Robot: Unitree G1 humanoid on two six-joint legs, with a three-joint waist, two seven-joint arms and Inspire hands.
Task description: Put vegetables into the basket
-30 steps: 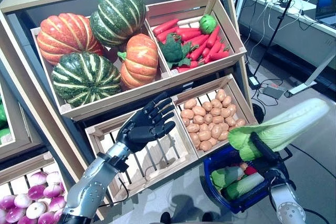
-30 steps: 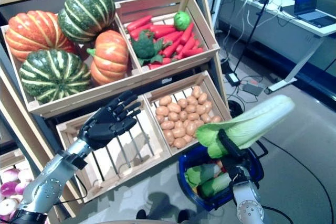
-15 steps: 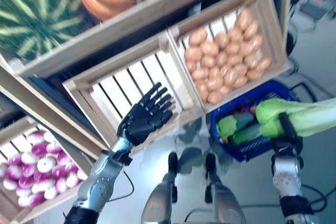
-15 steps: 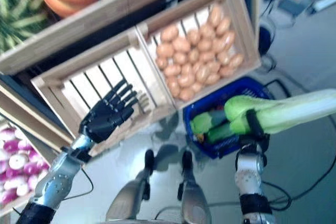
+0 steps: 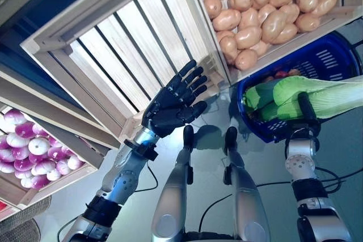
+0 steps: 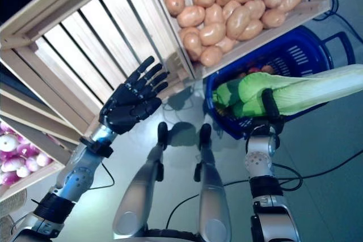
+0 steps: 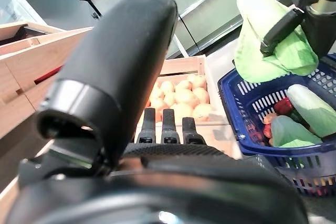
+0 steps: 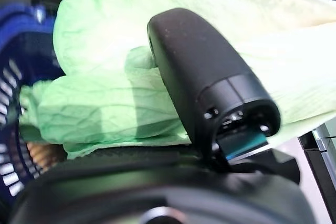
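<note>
**Cabbage held over the basket**

From the head views we see our right hand point(image 5: 306, 118) clasping the long pale-green cabbage point(image 5: 326, 96) above the blue plastic basket point(image 5: 323, 63), its far end cut off. Our left hand point(image 5: 173, 107) hangs released, fingers straight, before the empty slatted wooden crate point(image 5: 122, 49).

Our right wrist view shows only the thumb across the leaves; the fingers are hidden.

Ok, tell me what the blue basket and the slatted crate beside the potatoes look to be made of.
The blue perforated basket looks like moulded plastic: even glossy colour and regular slots in its wall. The empty pale slatted crate looks like unfinished light wood, with separate boards, visible gaps and a matt surface. The long pale-green cabbage held above the basket by the right hand may be an imitation; I cannot tell.
</note>
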